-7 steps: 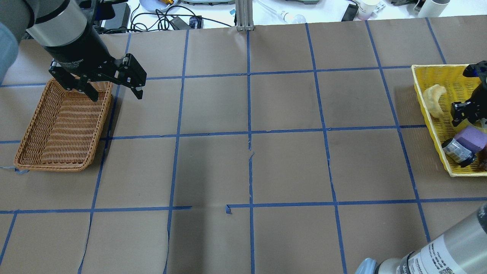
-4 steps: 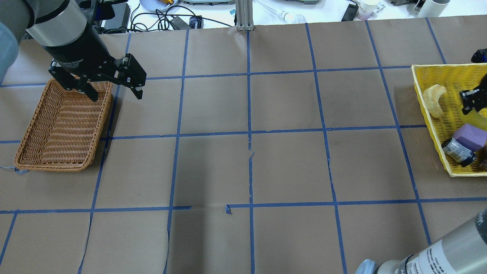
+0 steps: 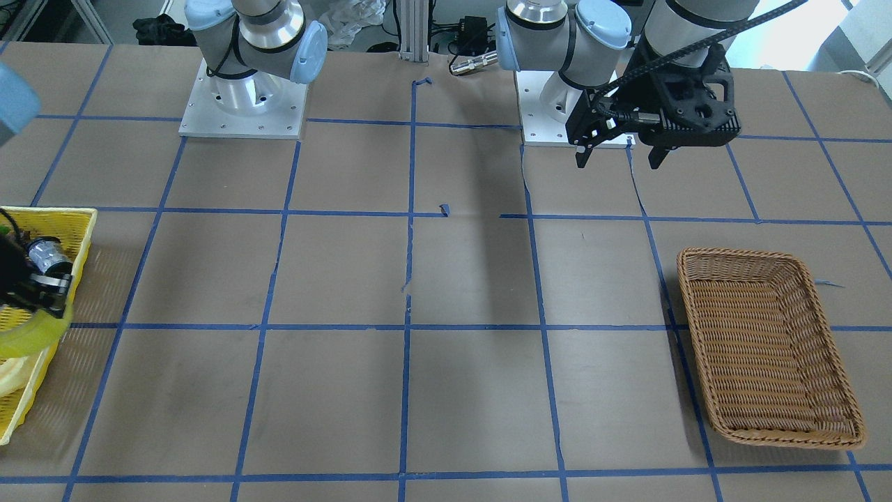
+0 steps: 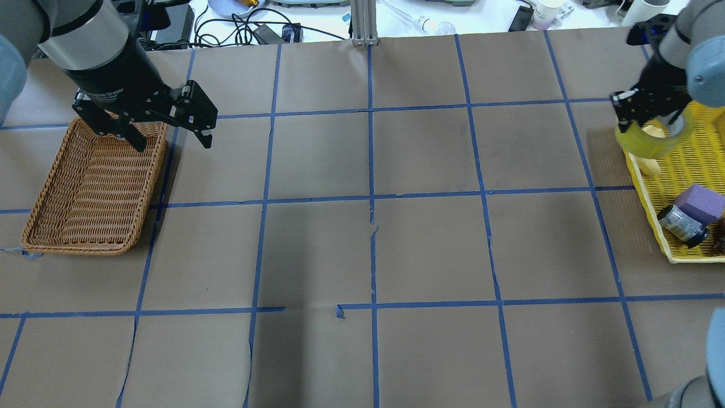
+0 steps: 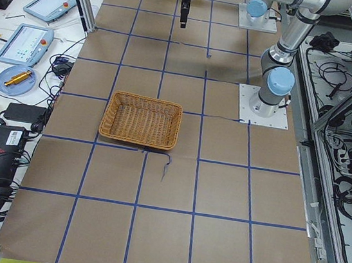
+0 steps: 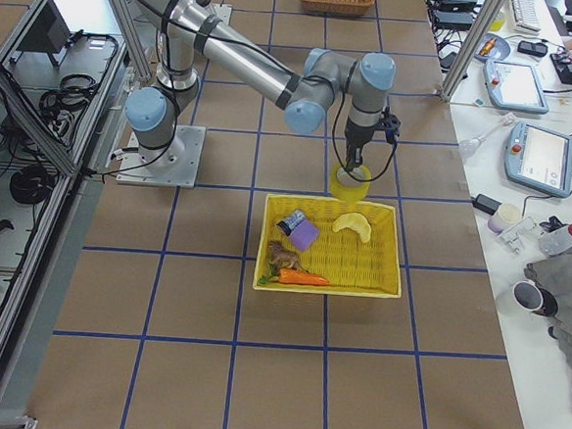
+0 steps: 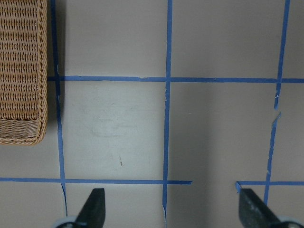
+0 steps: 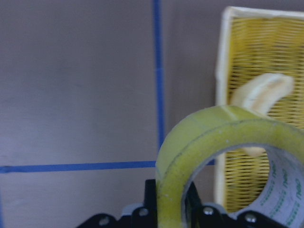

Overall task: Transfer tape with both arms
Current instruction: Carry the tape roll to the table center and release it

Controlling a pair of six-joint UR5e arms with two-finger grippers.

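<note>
**Right pincer pinching the tape above the yellow basket's rim**

Right pincer (image 4: 648, 113) is gripping the tape (image 4: 651, 140) by the wall of its ring. In the right wrist view one finger looks to be sitting inside the core and the other outside, so the roll is hanging directly beneath the pincer, clear of the counter (image 4: 368, 255). The ring is sitting roughly flat in the grip, with its hole facing down rather than sideways. It is hanging over the near rim of the yellow basket (image 4: 696, 158). A pale curved piece (image 8: 261, 95) is lying in that basket just beyond the roll, while a purple block (image 4: 699, 204) and a silvery spool (image 4: 677, 222) are sitting further along it.

Left pincer (image 4: 173, 139) is hovering with its fingers spread wide and nothing between them. It is well apart from the tape, across the whole width of the counter, with the wicker basket (image 4: 90, 192) just beside and partly under it.

Judging by this, the right arm is the one carrying, and the handover is not yet begun. The roll is lying far to the left pincer's right, so both arms are needing to close toward the middle.

Brown paper is covering the counter, blue grid lines are crossing it, and the stretch between the two pincers is showing only that paper.
</note>
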